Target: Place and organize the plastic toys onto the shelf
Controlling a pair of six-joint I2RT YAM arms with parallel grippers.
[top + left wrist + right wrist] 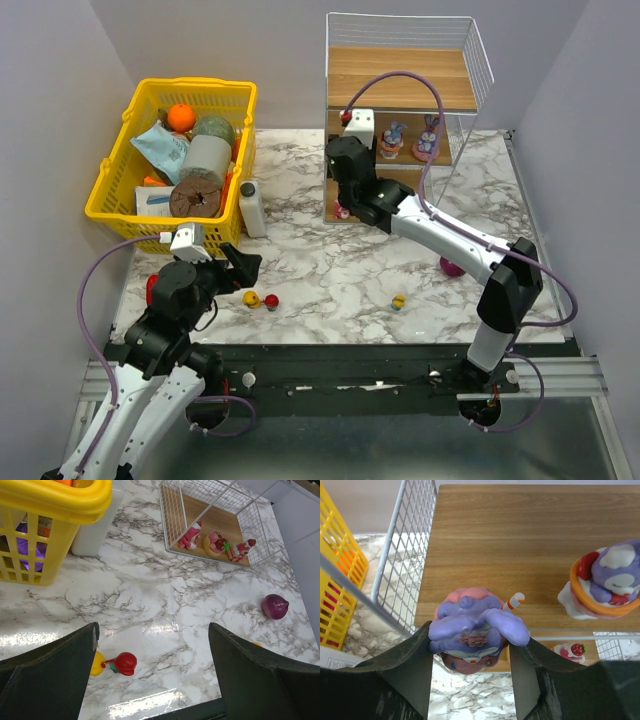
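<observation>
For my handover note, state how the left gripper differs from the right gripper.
The left gripper has its jaws wide open and empty; the right gripper has its jaws shut on a purple bunny toy. The left gripper hangs over the marble table; the right gripper is at the shelf. Both are dark.

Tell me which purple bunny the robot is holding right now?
The purple bunny pinched in the right gripper, at the edge of the shelf. The two other bunnies beside it stand on the wooden board, untouched.

The jaws pinch a purple bunny toy [472,635] over the shelf [520,540].
</observation>
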